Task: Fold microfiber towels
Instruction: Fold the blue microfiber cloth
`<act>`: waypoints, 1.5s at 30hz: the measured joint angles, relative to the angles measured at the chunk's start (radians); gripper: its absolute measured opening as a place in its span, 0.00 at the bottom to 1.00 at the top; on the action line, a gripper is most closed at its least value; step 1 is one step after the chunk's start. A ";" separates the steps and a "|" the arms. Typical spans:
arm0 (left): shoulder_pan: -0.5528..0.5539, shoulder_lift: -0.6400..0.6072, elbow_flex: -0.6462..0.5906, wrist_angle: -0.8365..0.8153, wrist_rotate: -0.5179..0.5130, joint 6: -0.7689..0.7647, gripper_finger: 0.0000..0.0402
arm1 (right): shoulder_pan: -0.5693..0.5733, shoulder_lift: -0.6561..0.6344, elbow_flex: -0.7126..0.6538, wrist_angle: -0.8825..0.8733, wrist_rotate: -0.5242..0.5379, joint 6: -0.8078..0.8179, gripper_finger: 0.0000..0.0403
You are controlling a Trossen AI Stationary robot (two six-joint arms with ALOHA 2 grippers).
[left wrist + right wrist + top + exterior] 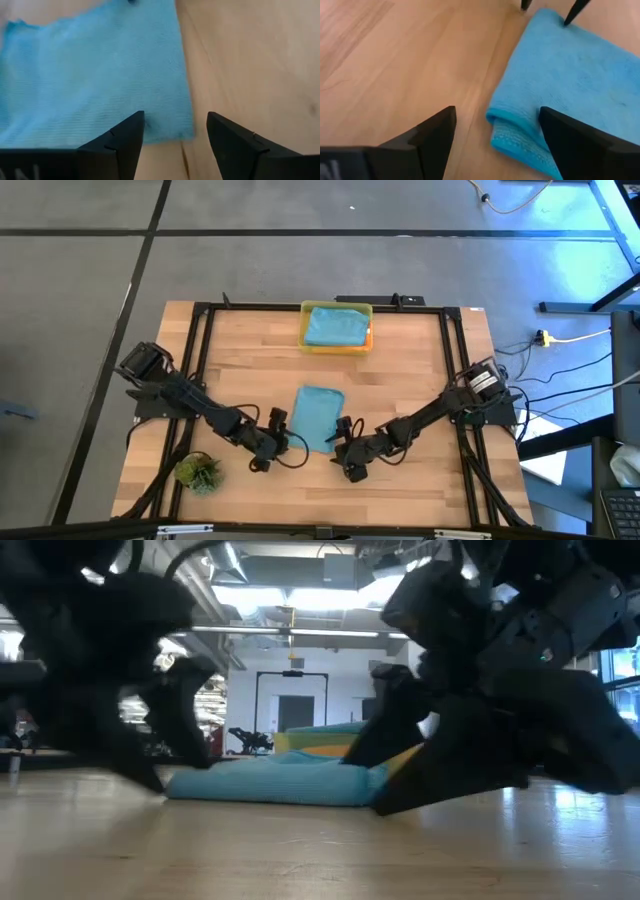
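Mid-counter [420, 390], folded teal-blue microfiber towel [318, 417] lies flat; left gripper [277, 423], right gripper [345, 430] both spread, empty; right wrist view alone shows doubled corner layers.

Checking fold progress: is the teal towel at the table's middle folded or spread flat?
Folded. The teal towel is a narrow rectangle, and the right wrist view shows doubled layers at its edge.

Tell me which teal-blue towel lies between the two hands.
The folded teal-blue towel lying bare on the table's middle, flanked by the left hand and right hand. The other teal-blue towel sits in the yellow bin.
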 joint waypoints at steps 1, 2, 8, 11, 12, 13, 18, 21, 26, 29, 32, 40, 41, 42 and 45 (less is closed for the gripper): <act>-0.003 0.016 0.000 -0.004 0.000 0.012 0.52 | -0.001 0.010 0.008 0.002 0.001 -0.003 0.72; -0.006 0.029 0.001 -0.001 -0.003 0.017 0.52 | -0.002 0.020 0.013 0.011 0.000 0.000 0.71; -0.032 0.113 0.038 0.023 -0.094 0.076 0.51 | 0.000 0.025 0.013 -0.008 0.070 0.002 0.67; -0.042 0.142 0.056 0.026 -0.147 0.130 0.51 | 0.000 0.025 0.013 -0.015 0.095 -0.010 0.62; -0.042 0.147 0.059 0.029 -0.151 0.153 0.51 | -0.001 0.025 0.013 -0.018 0.098 -0.016 0.59; -0.041 0.152 0.059 0.032 -0.152 0.168 0.51 | -0.001 0.025 0.013 -0.020 0.104 -0.020 0.56; -0.042 0.173 0.061 0.037 -0.194 0.174 0.43 | 0.000 0.026 0.011 -0.034 0.129 -0.024 0.37; -0.042 0.176 0.060 0.037 -0.199 0.175 0.32 | 0.000 0.027 0.010 -0.037 0.135 -0.024 0.24; -0.041 0.180 0.071 0.011 -0.184 0.107 0.05 | -0.002 0.028 0.010 -0.040 0.137 -0.016 0.07; -0.047 0.174 0.114 -0.028 -0.168 0.019 0.02 | 0.001 0.021 0.009 -0.047 0.111 0.038 0.03; -0.072 0.176 0.193 -0.102 -0.129 -0.040 0.00 | 0.025 0.011 0.008 -0.056 0.072 0.093 0.03; -0.127 0.168 0.385 -0.236 -0.008 -0.156 0.00 | 0.098 -0.028 0.007 -0.043 -0.095 0.261 0.02; -0.127 0.167 0.393 -0.234 0.004 -0.162 0.00 | 0.102 -0.037 0.007 -0.038 -0.110 0.275 0.02; -0.127 0.163 0.397 -0.234 0.012 -0.163 0.00 | 0.105 -0.047 0.007 -0.038 -0.115 0.290 0.02; -0.102 0.158 0.402 -0.232 0.105 -0.181 0.00 | 0.106 -0.075 0.007 -0.037 -0.162 0.297 0.02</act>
